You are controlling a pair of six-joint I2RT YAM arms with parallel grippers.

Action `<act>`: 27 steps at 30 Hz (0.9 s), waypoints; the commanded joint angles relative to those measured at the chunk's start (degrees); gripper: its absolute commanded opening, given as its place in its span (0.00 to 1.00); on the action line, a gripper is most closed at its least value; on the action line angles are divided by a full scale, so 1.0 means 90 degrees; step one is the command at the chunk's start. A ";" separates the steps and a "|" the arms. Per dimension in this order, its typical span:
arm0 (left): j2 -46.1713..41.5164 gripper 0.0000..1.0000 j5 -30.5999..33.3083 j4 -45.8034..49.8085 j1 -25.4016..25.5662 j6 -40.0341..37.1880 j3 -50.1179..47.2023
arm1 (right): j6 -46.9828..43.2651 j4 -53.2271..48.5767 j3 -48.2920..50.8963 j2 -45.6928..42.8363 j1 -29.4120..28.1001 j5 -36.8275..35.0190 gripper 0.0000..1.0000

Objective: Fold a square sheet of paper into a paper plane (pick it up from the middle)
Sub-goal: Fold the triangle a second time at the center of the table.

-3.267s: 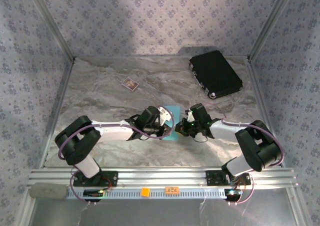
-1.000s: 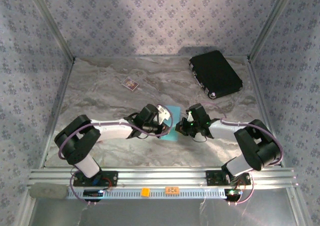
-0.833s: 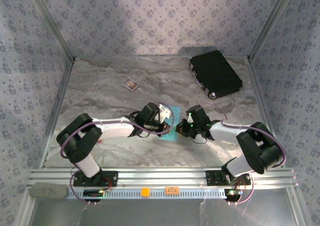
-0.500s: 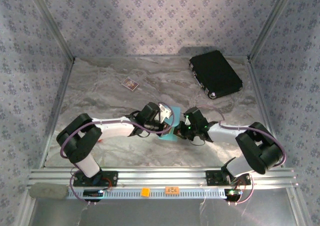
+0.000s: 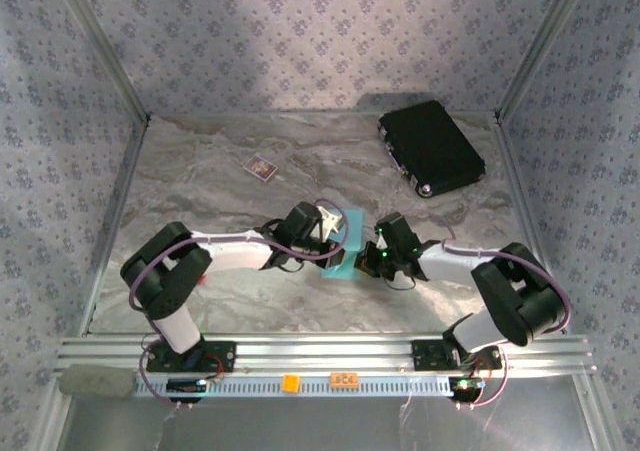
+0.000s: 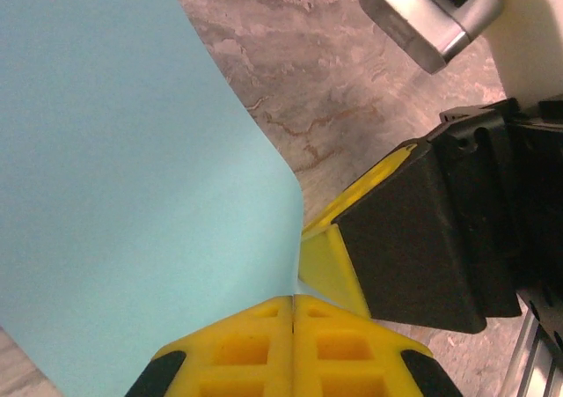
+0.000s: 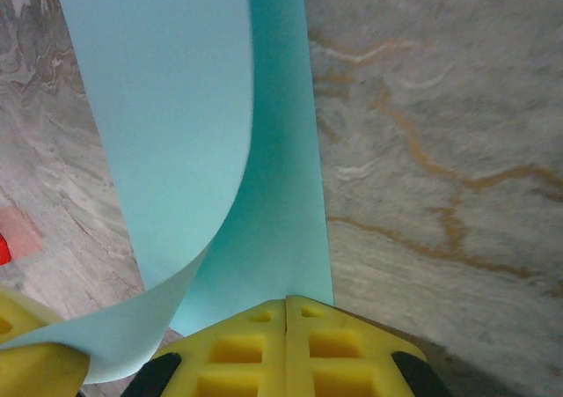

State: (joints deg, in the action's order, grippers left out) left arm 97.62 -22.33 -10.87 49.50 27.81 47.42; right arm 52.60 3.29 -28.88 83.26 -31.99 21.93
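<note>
Left pincer (image 6: pixel 292 302) and right pincer (image 7: pixel 287 302) clamp the square sheet of paper (image 7: pixel 167 106) mid-fold; next, edges likely need aligning

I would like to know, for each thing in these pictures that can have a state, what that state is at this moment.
square sheet of paper: curled over on itself, not pressed flat, pinched by both grippers.
left gripper: jaws shut on the square sheet of paper.
right gripper: jaws shut on the square sheet of paper.
black case: closed, lying flat.
small dark card: lying flat, apart from both arms.
</note>
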 commanded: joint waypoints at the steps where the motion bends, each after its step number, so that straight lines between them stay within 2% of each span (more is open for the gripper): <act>1: 0.0195 0.02 -0.0159 -0.0388 -0.0035 0.0555 0.0207 | -0.0517 -0.0851 -0.0076 0.0003 0.0158 -0.0168 0.02; 9: 0.0286 0.03 0.0065 -0.0550 -0.0026 0.0910 0.0227 | -0.0666 -0.0745 -0.0251 -0.0091 0.0371 0.0218 0.03; 13: 0.0286 0.03 0.0133 -0.0636 -0.0013 0.1024 0.0164 | -0.0178 -0.0248 -0.0195 -0.0246 0.0328 0.0346 0.05; 20: 0.0310 0.03 0.0151 -0.0637 -0.0021 0.1048 0.0151 | 0.0551 0.0455 0.0151 -0.0111 0.0225 0.0094 0.05; 27: 0.0324 0.03 0.0147 -0.0635 -0.0021 0.1035 0.0166 | 0.0699 0.0731 0.0372 0.0099 0.0257 0.0083 0.05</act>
State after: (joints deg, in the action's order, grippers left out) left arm 99.55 -21.39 -15.25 49.50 36.75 48.14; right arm 57.23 8.58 -26.26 82.85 -29.71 23.33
